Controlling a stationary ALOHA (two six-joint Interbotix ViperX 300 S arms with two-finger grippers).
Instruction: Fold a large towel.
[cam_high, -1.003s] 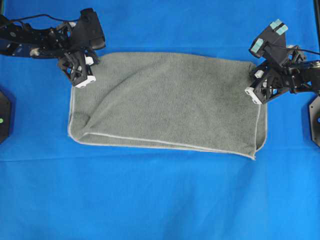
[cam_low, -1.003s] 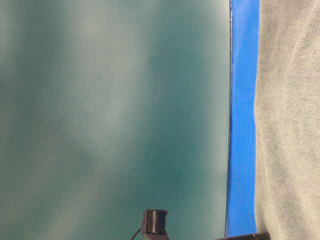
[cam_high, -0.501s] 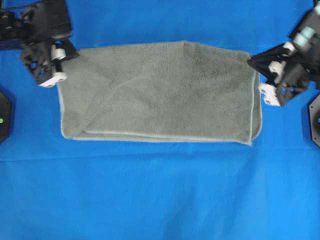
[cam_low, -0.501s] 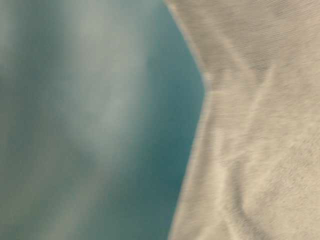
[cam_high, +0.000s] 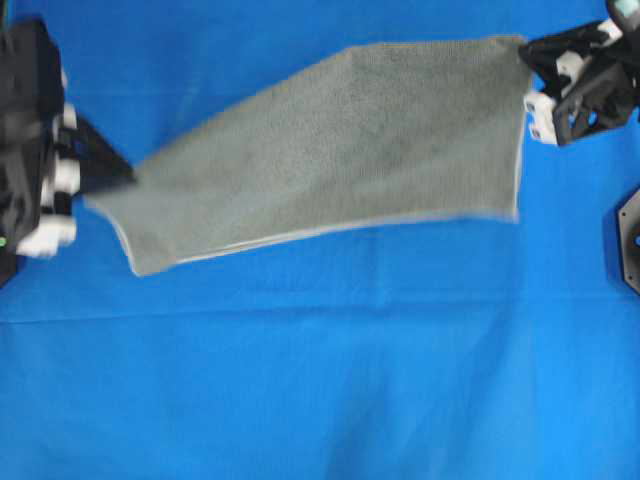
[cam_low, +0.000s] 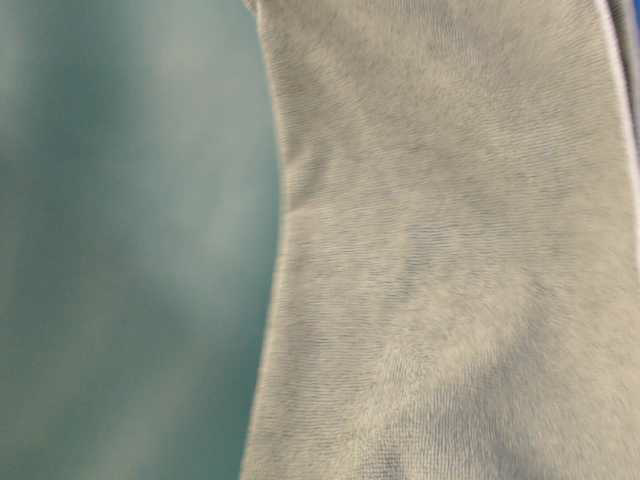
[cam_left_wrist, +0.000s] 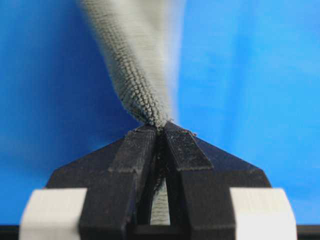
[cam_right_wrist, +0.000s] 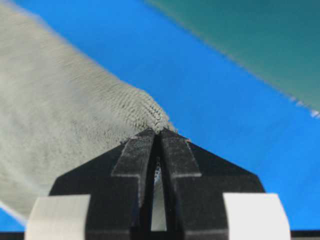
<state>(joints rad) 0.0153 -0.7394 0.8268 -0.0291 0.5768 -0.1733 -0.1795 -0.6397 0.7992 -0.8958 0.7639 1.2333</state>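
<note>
Both grippers are clenched on the towel (cam_high: 340, 160), one corner each. Left gripper (cam_left_wrist: 161, 131) pinches a bunched corner that runs straight out from its tips; right gripper (cam_right_wrist: 159, 134) pinches the opposite corner, cloth trailing off to the left in its wrist view.

Overhead, the towel is stretched between the two arms over the blue bench (cam_high: 320, 380). Its long axis runs on a diagonal: left end low near the left edge of the view, right end high near the top right corner. The pale stitched edge (cam_high: 330, 228) hangs along the near side. The table-level view is more than half cloth, so I judge it lifted off the bench.

Key relation: the span is skewed, left corner sits nearer the viewer than the right. Next move likely needs both corners squared before laying down, otherwise the fold lands crooked.
</note>
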